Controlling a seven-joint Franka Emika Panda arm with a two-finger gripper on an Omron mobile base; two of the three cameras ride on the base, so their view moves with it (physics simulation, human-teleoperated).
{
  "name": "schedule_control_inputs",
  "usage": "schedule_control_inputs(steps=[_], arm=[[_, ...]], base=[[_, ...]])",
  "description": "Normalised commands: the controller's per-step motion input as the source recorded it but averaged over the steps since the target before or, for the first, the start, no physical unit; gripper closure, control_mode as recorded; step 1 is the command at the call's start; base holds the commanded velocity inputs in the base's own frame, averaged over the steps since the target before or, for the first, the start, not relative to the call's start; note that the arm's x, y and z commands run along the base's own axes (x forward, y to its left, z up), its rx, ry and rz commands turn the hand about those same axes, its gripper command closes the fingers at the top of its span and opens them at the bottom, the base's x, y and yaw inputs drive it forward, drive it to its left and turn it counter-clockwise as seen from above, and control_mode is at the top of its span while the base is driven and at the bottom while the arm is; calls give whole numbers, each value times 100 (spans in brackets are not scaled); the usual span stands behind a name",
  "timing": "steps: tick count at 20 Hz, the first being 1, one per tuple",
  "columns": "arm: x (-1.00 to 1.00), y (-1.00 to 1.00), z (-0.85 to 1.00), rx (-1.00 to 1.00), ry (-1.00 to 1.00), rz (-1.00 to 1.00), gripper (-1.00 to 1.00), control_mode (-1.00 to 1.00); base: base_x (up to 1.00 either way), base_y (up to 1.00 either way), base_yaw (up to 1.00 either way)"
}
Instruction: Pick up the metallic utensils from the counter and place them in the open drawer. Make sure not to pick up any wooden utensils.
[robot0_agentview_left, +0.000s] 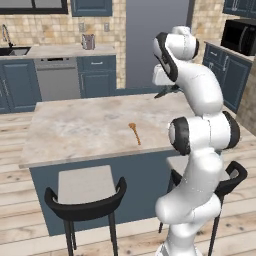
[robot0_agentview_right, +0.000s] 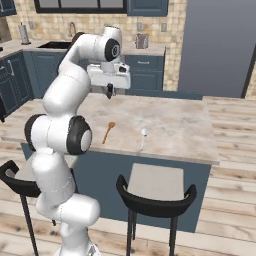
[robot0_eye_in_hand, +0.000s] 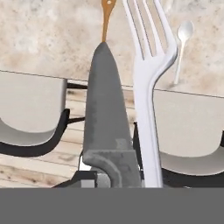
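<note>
My gripper (robot0_agentview_right: 110, 92) hangs above the far side of the beige marbled counter (robot0_agentview_right: 170, 120), shut on the knife. In the hand view the knife's broad grey blade (robot0_eye_in_hand: 105, 113) points away from the camera. A pale metal fork (robot0_eye_in_hand: 151, 87) stands close beside it; whether the fingers clamp it too I cannot tell. The thin silvery spoon (robot0_agentview_right: 143, 136) lies near the counter's front edge. Left of it lies the orange-brown wooden spoon (robot0_agentview_right: 108, 132), also seen at the counter's middle (robot0_agentview_left: 135, 133). The open drawer is out of view.
Two black-framed stools with grey seats (robot0_agentview_left: 85, 192) (robot0_agentview_right: 155, 186) stand against the island's near side, below the front edge. Wall counters with a sink and dishwasher (robot0_agentview_left: 57, 77) run behind, and a tall grey fridge (robot0_agentview_right: 215, 45) stands at the back.
</note>
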Motion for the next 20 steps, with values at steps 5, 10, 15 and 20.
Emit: schedule_control_inputs(steps=[5, 10, 15, 20], arm=[[-71, 14, -4, 0, -52, 0, 100, -100], [-45, 0, 77, 1, -1, 0, 100, -100], [-50, 0, 17, 1, 0, 0, 100, -100], [-32, 0, 0, -1, -10, 0, 100, -100]], base=[[0, 0, 0], [0, 0, 0], [0, 0, 0], [0, 0, 0]])
